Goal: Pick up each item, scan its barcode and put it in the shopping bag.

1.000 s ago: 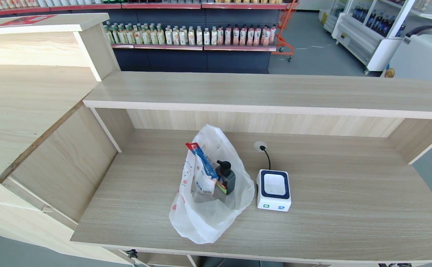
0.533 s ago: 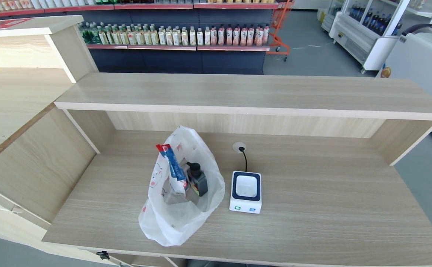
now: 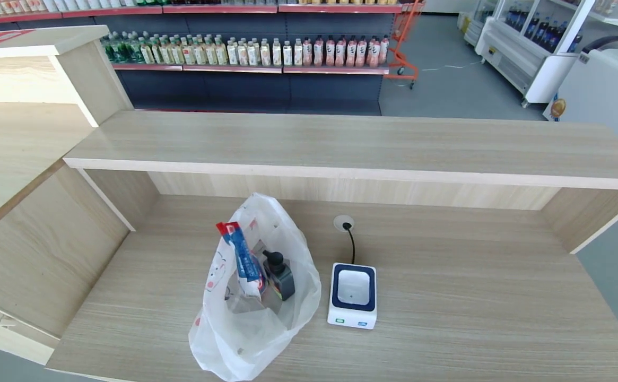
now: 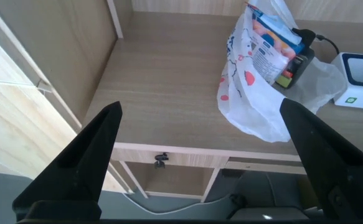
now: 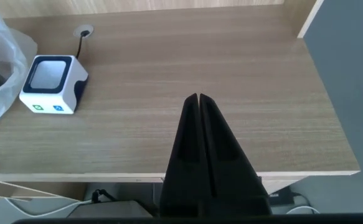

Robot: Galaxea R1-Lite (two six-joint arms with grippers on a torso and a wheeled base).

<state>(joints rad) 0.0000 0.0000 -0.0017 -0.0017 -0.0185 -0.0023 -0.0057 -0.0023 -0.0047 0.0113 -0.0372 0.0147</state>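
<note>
A translucent white shopping bag [image 3: 250, 313] stands open on the wooden counter [image 3: 446, 318]. Inside it are a blue and red snack packet [image 3: 241, 257] and a dark pump bottle [image 3: 279, 276]. Just to its right sits the white barcode scanner [image 3: 353, 294] with a dark blue frame, its cable running to a hole at the back. In the left wrist view my left gripper [image 4: 203, 155] is open, held off the counter's front edge, with the bag [image 4: 256, 87] ahead of it. My right gripper [image 5: 198, 102] is shut with nothing in it, above the counter's front right part, the scanner [image 5: 51, 84] off to one side.
A raised wooden ledge [image 3: 340, 143] runs along the back of the counter, and a side panel [image 3: 38, 254] walls it on the left. Store shelves with several bottles [image 3: 245, 53] and fridges [image 3: 531, 48] stand in the room behind.
The head camera has shifted, so the whole scene slid left and lower. The bag, its items and the scanner keep their places relative to one another.
</note>
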